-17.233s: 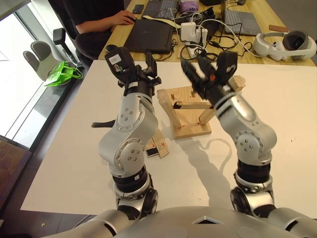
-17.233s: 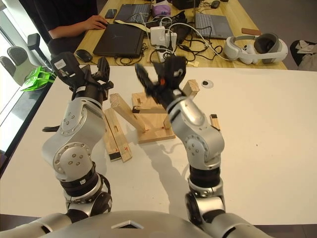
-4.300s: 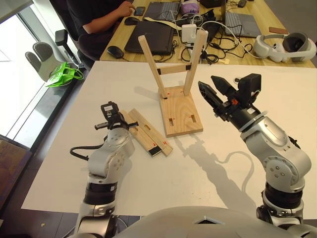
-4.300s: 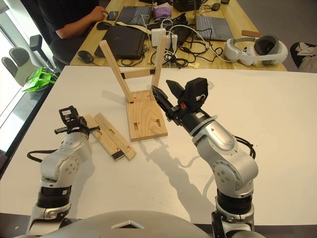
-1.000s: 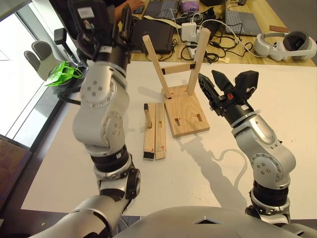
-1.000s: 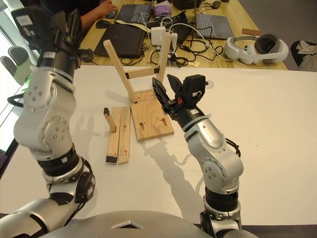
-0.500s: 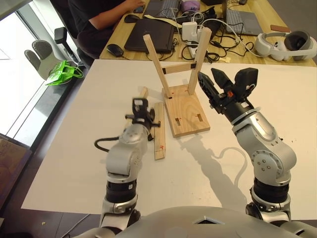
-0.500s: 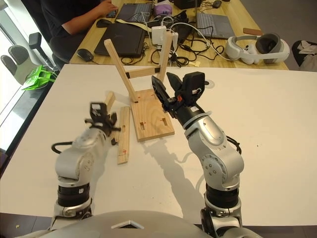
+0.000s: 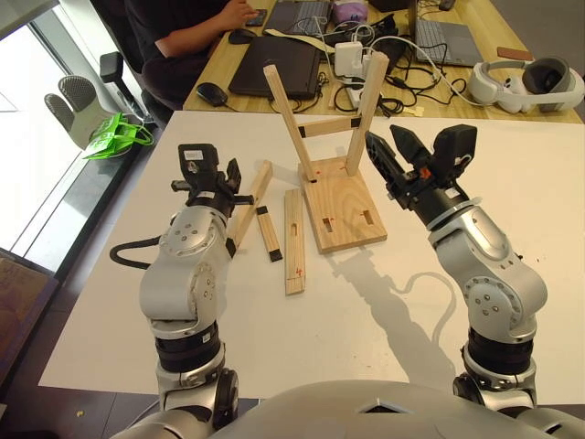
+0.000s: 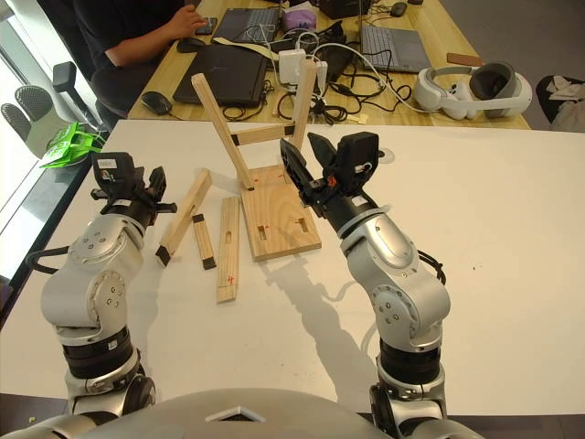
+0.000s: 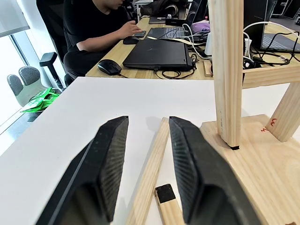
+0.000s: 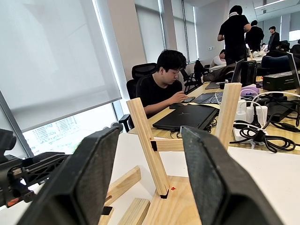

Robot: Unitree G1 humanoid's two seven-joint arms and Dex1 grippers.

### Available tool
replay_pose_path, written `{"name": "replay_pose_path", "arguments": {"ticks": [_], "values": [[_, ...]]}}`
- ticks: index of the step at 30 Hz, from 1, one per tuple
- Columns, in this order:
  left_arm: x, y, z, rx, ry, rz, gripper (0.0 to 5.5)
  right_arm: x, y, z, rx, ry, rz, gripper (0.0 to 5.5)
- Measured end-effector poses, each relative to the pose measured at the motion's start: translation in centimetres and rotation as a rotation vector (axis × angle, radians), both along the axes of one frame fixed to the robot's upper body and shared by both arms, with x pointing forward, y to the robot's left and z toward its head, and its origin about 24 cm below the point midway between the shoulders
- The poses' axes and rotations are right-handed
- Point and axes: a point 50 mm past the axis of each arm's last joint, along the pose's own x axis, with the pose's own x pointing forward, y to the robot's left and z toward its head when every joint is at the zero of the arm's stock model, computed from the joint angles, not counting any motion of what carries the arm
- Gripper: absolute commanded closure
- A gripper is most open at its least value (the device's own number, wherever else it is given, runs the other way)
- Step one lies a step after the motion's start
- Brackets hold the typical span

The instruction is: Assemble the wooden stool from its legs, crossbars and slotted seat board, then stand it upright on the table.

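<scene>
Well, the slotted seat board [image 9: 343,208] lies flat on the white table [image 9: 539,210], set back toward the far edge, where a wooden desk [image 9: 222,66] with a laptop [image 9: 279,66] and a headset [image 9: 526,82] butts against the table. Two legs [image 9: 289,123] stand up from the far end of the seat board, splayed apart and joined by a crossbar [image 9: 327,126]; the two slots at its near end are open. To the right of the seat board and on the robot's side of it the table is bare and wide. To the left of it lie the loose parts: a long leg [image 9: 293,240] just beside the board, a short crossbar [image 9: 268,234] next to that, and a slanted leg [image 9: 249,203] outermost, with a strip of table beyond before the left edge. The left gripper [image 11: 147,123] is held well above the table to the left of the seat board, arm bent upward, fingers spread and empty, aimed along the slanted leg. The right gripper [image 9: 385,139] hangs raised just right of the upright legs, its two fingers apart and holding nothing, forearm angled back toward the robot.
</scene>
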Motion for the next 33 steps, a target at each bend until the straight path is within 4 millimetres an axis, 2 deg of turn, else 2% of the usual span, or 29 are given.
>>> {"name": "replay_pose_path", "arguments": {"ticks": [3,6,8,11,13,17,23,28,33], "values": [[-0.1,-1.0,-0.3,0.005,0.010,-0.041,3.92,0.0,0.0,0.0,-0.007,-0.001,-0.005,3.08],[-0.7,-1.0,-1.5,0.028,0.071,-0.052,3.92,0.1,-0.1,-0.1,-0.011,-0.002,-0.008,3.08],[-1.2,-0.4,-3.2,0.091,0.186,-0.086,3.92,0.1,-0.1,-0.1,-0.012,-0.002,-0.009,3.08],[-2.2,1.8,-5.1,0.182,0.319,-0.087,3.45,0.1,-0.1,-0.1,-0.012,-0.001,-0.009,3.08],[-2.2,2.9,-5.4,0.238,0.355,-0.101,3.10,0.0,-0.1,-0.1,-0.012,-0.001,-0.010,3.08],[-2.0,4.8,-6.3,0.255,0.442,-0.119,3.10,0.0,-0.1,-0.1,-0.011,0.000,-0.010,3.08],[-1.5,4.5,-5.5,0.112,0.422,-0.191,3.10,0.0,-0.1,-0.1,-0.012,0.000,-0.010,3.08],[-1.5,4.9,-5.1,0.106,0.426,-0.214,3.10,0.0,-0.1,-0.1,-0.011,-0.001,-0.010,3.08],[-2.1,4.9,-6.9,0.146,0.534,-0.281,3.10,0.0,-0.1,-0.1,-0.011,-0.001,-0.010,3.08]]}}
